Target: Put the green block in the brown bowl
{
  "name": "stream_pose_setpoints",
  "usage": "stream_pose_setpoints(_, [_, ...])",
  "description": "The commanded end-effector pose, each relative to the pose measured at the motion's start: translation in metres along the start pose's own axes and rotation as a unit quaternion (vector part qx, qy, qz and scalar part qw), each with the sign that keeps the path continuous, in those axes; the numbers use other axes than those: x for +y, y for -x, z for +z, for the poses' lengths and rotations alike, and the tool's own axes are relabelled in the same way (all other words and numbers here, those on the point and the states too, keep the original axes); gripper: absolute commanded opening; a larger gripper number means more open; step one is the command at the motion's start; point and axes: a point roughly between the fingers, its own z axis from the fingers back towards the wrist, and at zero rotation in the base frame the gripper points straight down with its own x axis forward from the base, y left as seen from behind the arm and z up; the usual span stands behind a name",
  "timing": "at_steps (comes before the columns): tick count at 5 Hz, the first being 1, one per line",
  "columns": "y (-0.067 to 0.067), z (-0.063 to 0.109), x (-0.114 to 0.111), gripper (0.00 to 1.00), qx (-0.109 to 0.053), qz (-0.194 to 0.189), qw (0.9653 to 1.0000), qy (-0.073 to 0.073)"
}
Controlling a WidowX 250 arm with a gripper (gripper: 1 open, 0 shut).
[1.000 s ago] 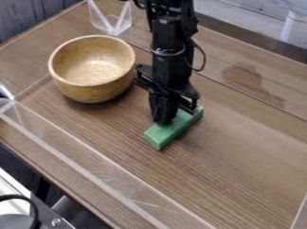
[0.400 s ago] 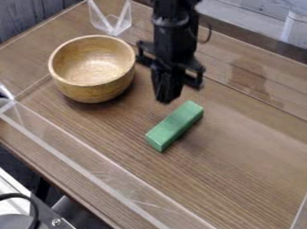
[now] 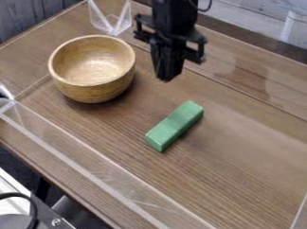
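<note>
Camera view: we see the claw (image 3: 169,73) pressed together and empty, risen from the green block (image 3: 175,125), which stays flat on the bench (image 3: 243,157), well apart from the brown bowl (image 3: 92,69). The grasp evidently failed; we judge a retry necessary.

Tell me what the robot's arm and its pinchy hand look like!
The arm is black and chunky, reaching down from the top of the picture. Its gripper is black too, with two narrow fingers and little blocky parts sticking out at the sides. A cable can be made out, but no markings.
</note>
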Motion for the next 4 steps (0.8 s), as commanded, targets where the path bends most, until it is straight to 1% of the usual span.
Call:
stream_pose_setpoints(1, [-0.0030,0.0038,-0.0030,0.00,-0.027,-0.009,0.9996,-0.001])
stream_pose_setpoints(2, [-0.0027,0.0016,-0.0048,1.00,-0.026,-0.012,0.9996,0.002])
stream_pose_setpoints(3, [-0.0024,-0.0006,-0.0065,0.00,-0.025,-0.014,0.9996,0.005])
stream_pose_setpoints(4, [-0.0020,-0.0020,-0.0077,0.00,-0.024,-0.016,0.9996,0.007])
